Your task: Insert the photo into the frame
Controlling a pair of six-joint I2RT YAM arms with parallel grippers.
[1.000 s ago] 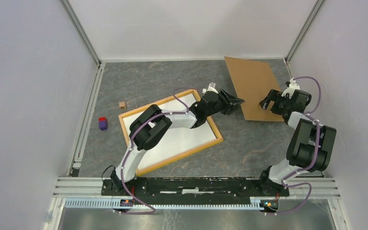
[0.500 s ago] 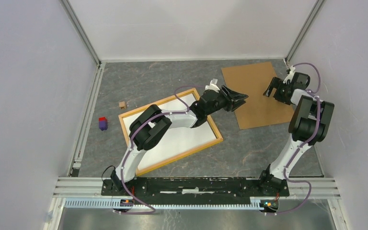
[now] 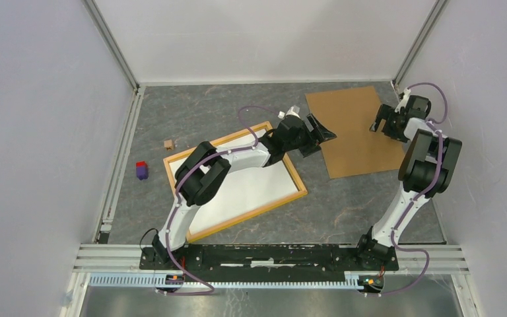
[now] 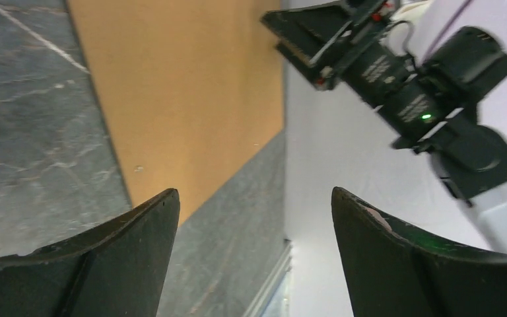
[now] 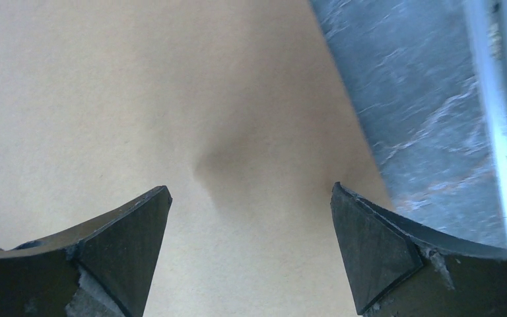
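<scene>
Finds left gripper (image 3: 323,142) spread wider than a second ago, empty, just past the frame (image 3: 247,216). Sees brown board (image 3: 353,135) turned, now flat; right gripper (image 3: 377,123) drawn back above it, fingers apart. Leaves frame askew centre-left: orange-yellow wood around white.

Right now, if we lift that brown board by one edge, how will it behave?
Probably light and fairly stiff: the board looks thin with straight edges. Likely hard to pinch, as it lies flat on the table. It may flex a little, though the right wrist view shows it flat.
</scene>
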